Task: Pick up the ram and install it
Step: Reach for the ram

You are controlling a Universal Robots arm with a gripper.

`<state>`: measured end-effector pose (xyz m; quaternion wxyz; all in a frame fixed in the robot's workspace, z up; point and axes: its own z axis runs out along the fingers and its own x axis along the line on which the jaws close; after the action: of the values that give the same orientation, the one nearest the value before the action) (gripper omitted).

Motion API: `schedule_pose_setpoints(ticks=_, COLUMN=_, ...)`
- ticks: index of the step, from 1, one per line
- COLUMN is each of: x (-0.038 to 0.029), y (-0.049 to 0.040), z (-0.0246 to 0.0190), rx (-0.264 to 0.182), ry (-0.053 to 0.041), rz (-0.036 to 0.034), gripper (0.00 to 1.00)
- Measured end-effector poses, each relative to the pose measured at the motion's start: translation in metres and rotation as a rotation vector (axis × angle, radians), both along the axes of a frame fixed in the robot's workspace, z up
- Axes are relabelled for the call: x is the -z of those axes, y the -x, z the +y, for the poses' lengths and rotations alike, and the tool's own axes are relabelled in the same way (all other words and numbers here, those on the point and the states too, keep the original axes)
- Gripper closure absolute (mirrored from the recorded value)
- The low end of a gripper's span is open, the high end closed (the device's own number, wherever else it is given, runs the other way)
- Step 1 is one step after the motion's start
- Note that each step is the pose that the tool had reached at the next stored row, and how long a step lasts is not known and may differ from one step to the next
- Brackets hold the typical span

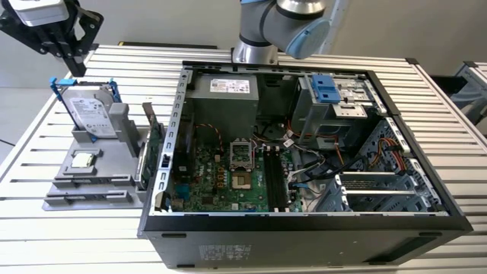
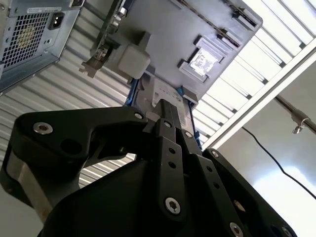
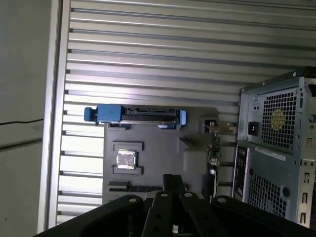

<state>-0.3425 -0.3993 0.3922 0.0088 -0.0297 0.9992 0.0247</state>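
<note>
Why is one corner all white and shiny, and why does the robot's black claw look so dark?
In the second wrist view, light bounces off the floor, washing that corner white, while the black gripper shows the camera its shaded side. In the exterior view the light is even, but the walls of the computer case shade its inside.

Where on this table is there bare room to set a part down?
Bare table slats lie between the grey fixture and the near edge, and on the exterior view's left of it. Fixture and open computer case are crowded.
</note>
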Motion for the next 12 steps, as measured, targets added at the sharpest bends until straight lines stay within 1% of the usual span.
schedule_pose_setpoints(ticks=9, x=0.0000, y=0.0005, z=-0.0001, rx=-0.001, ry=0.0000, rz=0.0001, gripper=1.00)
schedule_pose_setpoints(ticks=12, x=0.0000, y=0.0005, z=-0.0016, rx=-0.001, ry=0.0000, rz=0.0000, gripper=1.00)
